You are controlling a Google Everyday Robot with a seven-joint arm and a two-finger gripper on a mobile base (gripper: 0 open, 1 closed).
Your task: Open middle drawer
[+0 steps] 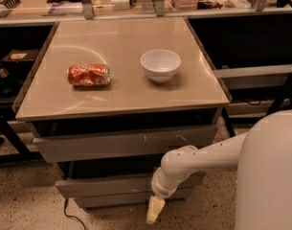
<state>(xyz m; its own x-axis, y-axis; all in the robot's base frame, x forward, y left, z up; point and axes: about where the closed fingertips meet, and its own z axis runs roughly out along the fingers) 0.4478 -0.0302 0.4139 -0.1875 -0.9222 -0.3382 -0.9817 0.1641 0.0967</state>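
Note:
The middle drawer (102, 186) is a plain grey front under the larger scratched top front (121, 145) of the cabinet. It stands out a little, with a dark gap above it. The smallest front (112, 199) lies just below it. My gripper (154, 211) hangs cream-coloured and points down at the end of the white arm (198, 159). It is in front of the right part of the middle drawer front, with its tip below the lowest front.
On the tan cabinet top (121, 87) lie a crushed red can (88, 74) and a white bowl (160, 65). My white body (270, 176) fills the lower right. A black cable (69, 214) runs on the speckled floor. Dark shelves stand on both sides.

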